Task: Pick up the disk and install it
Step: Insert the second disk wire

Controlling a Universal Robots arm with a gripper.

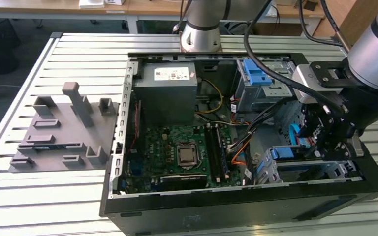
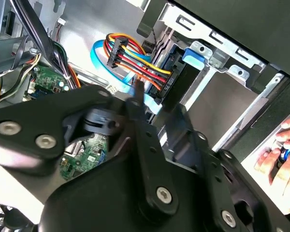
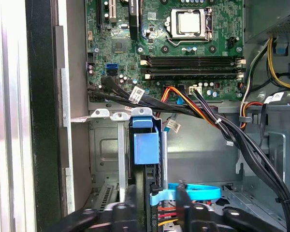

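Note:
The disk point(image 3: 145, 145) stands on edge in the metal drive cage point(image 3: 104, 145) at the case's front corner, its blue carrier facing the first wrist view. In the exterior view the disk point(image 1: 284, 153) sits low on the exterior view's right, and my gripper point(image 1: 326, 142) hangs right beside it inside the case. My gripper point(image 3: 152, 208) is open, its black fingers point(image 3: 122, 212) standing apart on either side of the disk's rear edge. A bundle of coloured power wires point(image 2: 130, 60) and a flat blue cable point(image 3: 193, 192) run at that edge, close to my gripper point(image 2: 157, 113).
The open computer case point(image 1: 241, 209) lies on a slatted table point(image 1: 45, 196). Inside are the motherboard point(image 1: 182, 152), a grey power-supply box point(image 1: 169, 93), a second blue-fronted bay point(image 1: 255, 73) and black cable bundles point(image 3: 241, 140). A grey fixture point(image 1: 57, 135) lies outside. A person's hand point(image 2: 280, 159) rests past the case wall.

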